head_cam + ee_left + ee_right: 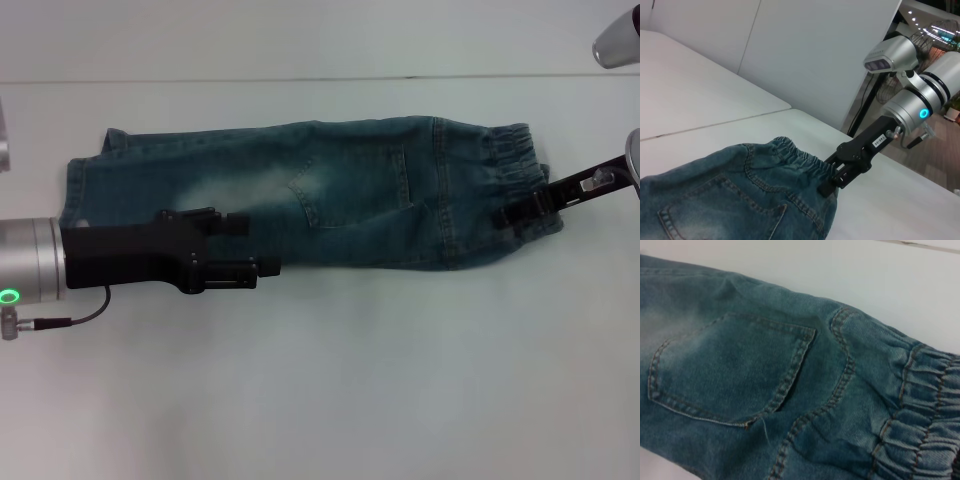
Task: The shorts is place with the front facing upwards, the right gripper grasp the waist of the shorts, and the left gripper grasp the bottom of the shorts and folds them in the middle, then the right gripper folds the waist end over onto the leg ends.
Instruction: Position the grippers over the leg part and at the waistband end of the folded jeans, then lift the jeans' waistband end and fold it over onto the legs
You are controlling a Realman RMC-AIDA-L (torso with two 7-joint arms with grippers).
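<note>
The shorts (330, 190) lie folded long-ways on the white table (320, 400). The right gripper (527, 211) starts to close on the ruffled waist (515, 165). The left gripper (232, 245) hangs over the leg ends (85, 190) - it is open and empty. Lift the waist slowly, carry it across to those 2 hems - keep edges lined up.

- shorts (330, 200): blue denim, faded to a pale patch mid-frame, tan stitching tracing the pocket (730, 370)
- the waist of the shorts (515, 165), right of frame: same blue, ruffled, with tan stitch lines
- the left gripper (245, 250), lower left: black, silver wrist, green light
- the right gripper (832, 182): black, small white label, silver wrist with a cyan ring
- table (320, 400): plain white
</note>
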